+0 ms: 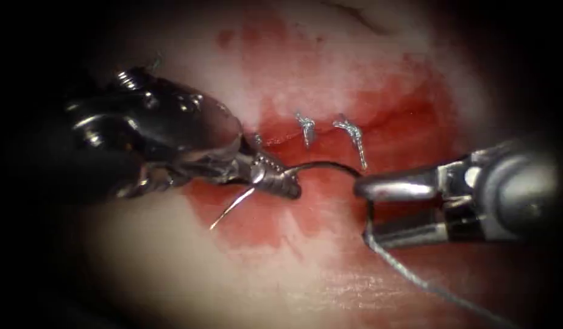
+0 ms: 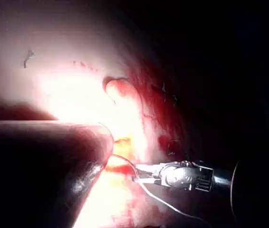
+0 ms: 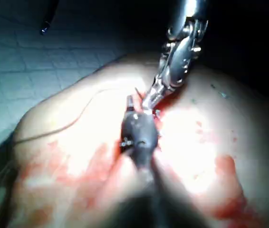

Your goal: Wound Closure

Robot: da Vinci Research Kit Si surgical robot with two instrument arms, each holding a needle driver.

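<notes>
surgical practice bench, pork tissue point(image 1: 330, 67) on gridded mat point(image 3: 39, 61)

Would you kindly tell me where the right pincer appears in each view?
Endoscope: right pincer, open, entering from the right at the needle's end.
Left wrist: the small silver tool beyond the dark left pincer.
Right wrist: the dark tool nearest the camera.
Shared landmark: the left pincer gripping the needle, facing it.
</notes>
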